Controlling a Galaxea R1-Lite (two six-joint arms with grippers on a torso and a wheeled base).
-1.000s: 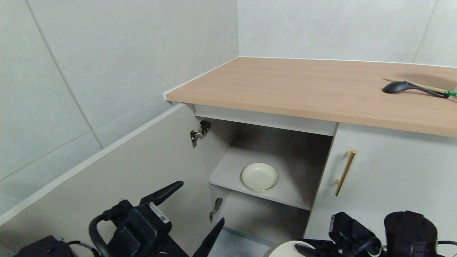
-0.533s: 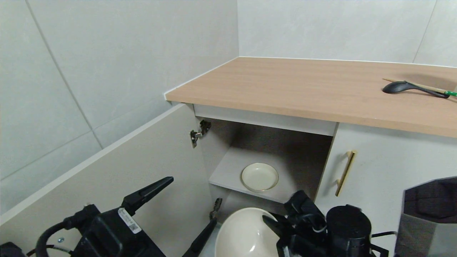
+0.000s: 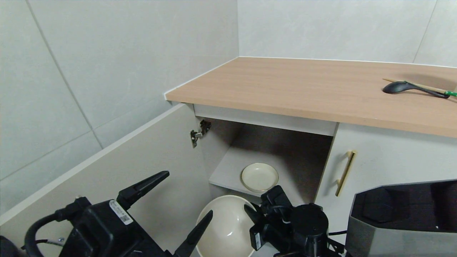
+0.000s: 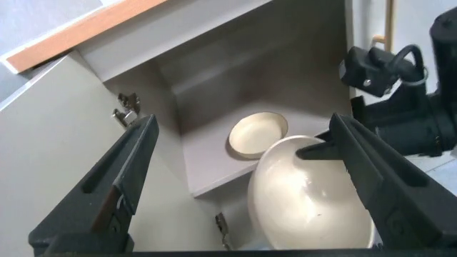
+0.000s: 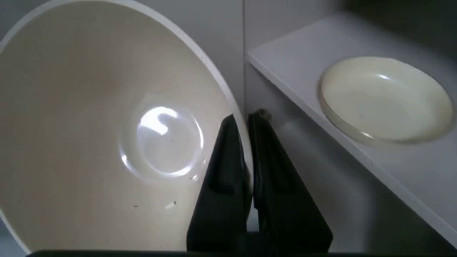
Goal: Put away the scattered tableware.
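Note:
A large cream bowl (image 3: pixel 223 228) hangs tilted just in front of and below the open cabinet's shelf (image 3: pixel 225 171). My right gripper (image 3: pixel 251 213) is shut on its rim; its fingers (image 5: pixel 232 171) pinch the bowl (image 5: pixel 107 135) wall. A small cream dish (image 3: pixel 259 176) lies on the shelf, just beyond the bowl. My left gripper (image 3: pixel 189 192) stands open and empty to the left of the bowl, by the open door. Its wrist view has the dish (image 4: pixel 257 134), the bowl (image 4: pixel 307 196) and the right gripper (image 4: pixel 321 150). A black spoon (image 3: pixel 403 86) lies across chopsticks (image 3: pixel 433 88) on the countertop at the far right.
The cabinet door (image 3: pixel 117 171) is swung open on the left, hinges (image 3: pixel 198 134) showing. The neighbouring door on the right is closed, with a gold handle (image 3: pixel 345 173). The wooden countertop (image 3: pixel 303 85) overhangs the opening. Tiled walls close off the left and back.
My right gripper has moved forward and left with the bowl, from the bottom edge to just in front of the shelf. My left gripper has drifted a little up and left.

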